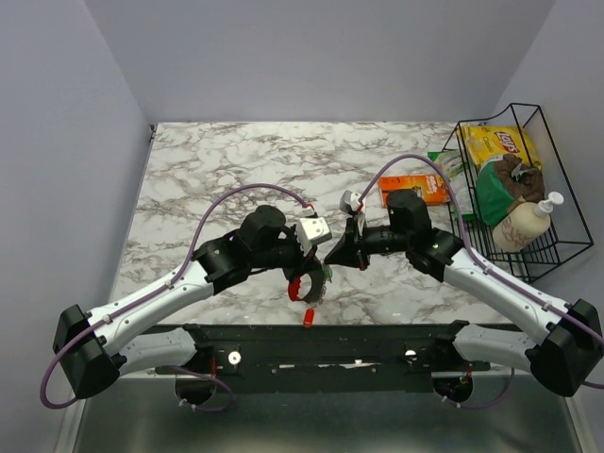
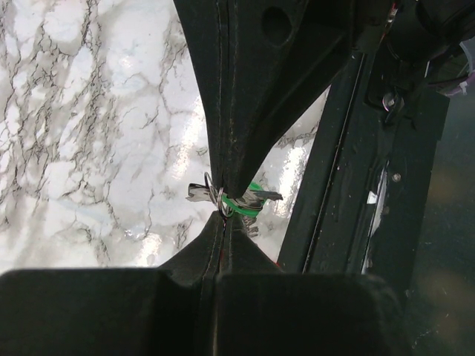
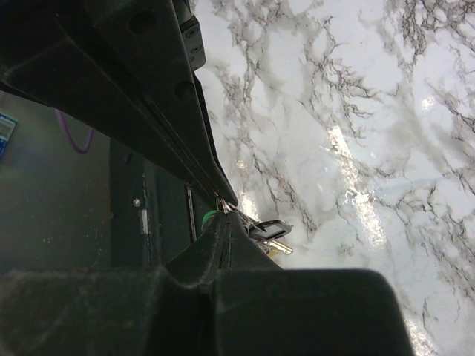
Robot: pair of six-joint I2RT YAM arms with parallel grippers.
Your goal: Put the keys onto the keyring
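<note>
Both grippers meet tip to tip above the table's near middle. My left gripper (image 1: 318, 269) (image 2: 223, 216) is shut; a red sliver shows in its seam. My right gripper (image 1: 333, 255) (image 3: 225, 212) is shut on the thin metal keyring (image 2: 213, 194) (image 3: 223, 203). A green key head (image 2: 241, 208) (image 3: 210, 217), a dark tag (image 3: 269, 228) and a brass key (image 3: 280, 246) hang from the ring. Another small red piece (image 1: 307, 321) lies by the front rail.
An orange packet (image 1: 415, 189) lies behind the right arm. A black wire basket (image 1: 543, 255) at the right holds a chip bag (image 1: 498, 144) and a soap bottle (image 1: 527, 223). A black rail (image 1: 321, 340) runs along the near edge. Purple cables loop over both arms.
</note>
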